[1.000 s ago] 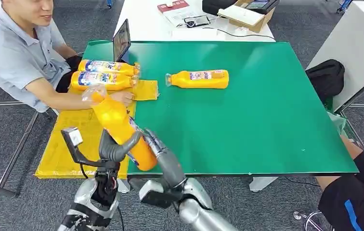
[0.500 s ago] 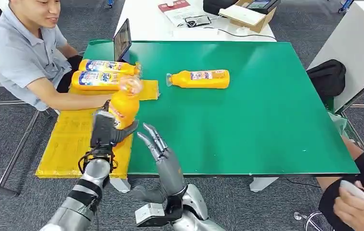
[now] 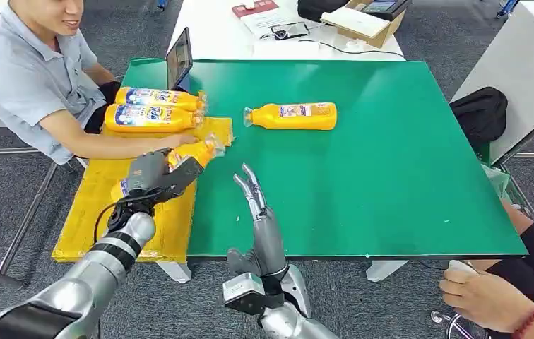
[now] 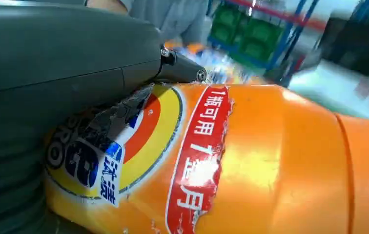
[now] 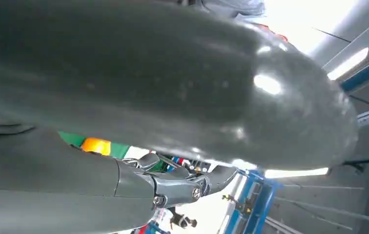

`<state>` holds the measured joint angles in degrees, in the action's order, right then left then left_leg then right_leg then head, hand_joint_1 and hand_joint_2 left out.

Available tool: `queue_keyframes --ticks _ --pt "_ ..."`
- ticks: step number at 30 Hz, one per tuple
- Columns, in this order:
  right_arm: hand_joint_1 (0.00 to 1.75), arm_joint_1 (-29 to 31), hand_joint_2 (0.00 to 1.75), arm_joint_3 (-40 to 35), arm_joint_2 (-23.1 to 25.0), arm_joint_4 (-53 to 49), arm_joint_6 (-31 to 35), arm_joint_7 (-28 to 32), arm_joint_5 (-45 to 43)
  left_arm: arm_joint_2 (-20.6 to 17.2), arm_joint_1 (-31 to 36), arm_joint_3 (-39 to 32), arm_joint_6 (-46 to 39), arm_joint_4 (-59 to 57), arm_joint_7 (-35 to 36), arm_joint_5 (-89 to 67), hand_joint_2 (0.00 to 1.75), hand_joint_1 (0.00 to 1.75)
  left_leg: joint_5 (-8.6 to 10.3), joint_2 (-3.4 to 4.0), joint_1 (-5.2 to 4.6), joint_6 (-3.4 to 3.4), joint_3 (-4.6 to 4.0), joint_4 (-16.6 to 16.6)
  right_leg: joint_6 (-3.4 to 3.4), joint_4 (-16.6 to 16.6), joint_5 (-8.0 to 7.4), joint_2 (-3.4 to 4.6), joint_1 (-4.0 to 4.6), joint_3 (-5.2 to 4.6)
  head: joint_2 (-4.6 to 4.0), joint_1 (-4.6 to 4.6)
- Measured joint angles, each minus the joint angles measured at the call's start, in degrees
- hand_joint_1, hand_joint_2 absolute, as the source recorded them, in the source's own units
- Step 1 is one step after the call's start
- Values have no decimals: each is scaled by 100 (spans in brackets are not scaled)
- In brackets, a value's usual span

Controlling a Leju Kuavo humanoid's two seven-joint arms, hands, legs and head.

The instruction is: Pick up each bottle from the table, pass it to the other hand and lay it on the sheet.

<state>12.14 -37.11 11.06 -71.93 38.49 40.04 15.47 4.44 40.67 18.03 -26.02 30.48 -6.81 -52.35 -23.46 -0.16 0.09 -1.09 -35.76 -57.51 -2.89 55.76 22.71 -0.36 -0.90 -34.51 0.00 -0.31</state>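
My left hand (image 3: 152,176) grips an orange bottle (image 3: 190,153) low over the yellow sheet (image 3: 109,212), cap toward the green table; its label (image 4: 124,146) shows close up in the left wrist view. Two more orange bottles (image 3: 155,99) (image 3: 150,118) lie side by side at the sheet's far end. Another orange bottle (image 3: 294,116) lies on the green table (image 3: 363,176), cap to the left. My right hand (image 3: 253,194) stands over the table's near edge with fingers extended and nothing in them; its cover (image 5: 173,87) shows in the right wrist view.
A person in a grey shirt (image 3: 20,78) sits at the left with an arm (image 3: 109,145) lying across the sheet beside my left hand. A tablet (image 3: 178,60) stands at the table's far left corner. Another person's hand (image 3: 490,300) is at the lower right.
My left hand has carried the bottle forward and down and tipped it from upright to nearly flat over the sheet. My right hand has moved slightly right, away from it.
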Motion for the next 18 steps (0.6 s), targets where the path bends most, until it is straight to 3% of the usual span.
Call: queue_keyframes --ticks 8,9,10,17,18 --pt "0 3 0 46 0 2 -236 0 -83 -138 206 166 904 -614 124 -157 175 175 0 -1 0 0 -2 0 0 0 0 -1 0 0 0 -2" --pt "0 3 0 46 0 2 -240 0 -85 -146 228 170 937 -653 107 -137 175 161 0 -1 0 0 -1 1 0 -1 0 0 0 1 0 0" --pt "0 3 0 46 0 2 -251 0 -105 -157 242 172 987 -681 41 -89 175 154 0 -1 0 0 -1 1 0 0 0 0 0 1 0 0" --pt "0 42 0 46 -13 15 -481 0 -323 -288 283 -149 1887 -721 -1115 792 175 154 2 -60 0 1 33 5 13 -1 20 -61 -1 49 0 -4" --pt "0 52 0 46 -13 15 -483 0 -323 -299 282 -168 1894 -723 -1131 796 175 138 3 -65 0 2 34 6 13 -1 20 -62 -1 52 0 0"
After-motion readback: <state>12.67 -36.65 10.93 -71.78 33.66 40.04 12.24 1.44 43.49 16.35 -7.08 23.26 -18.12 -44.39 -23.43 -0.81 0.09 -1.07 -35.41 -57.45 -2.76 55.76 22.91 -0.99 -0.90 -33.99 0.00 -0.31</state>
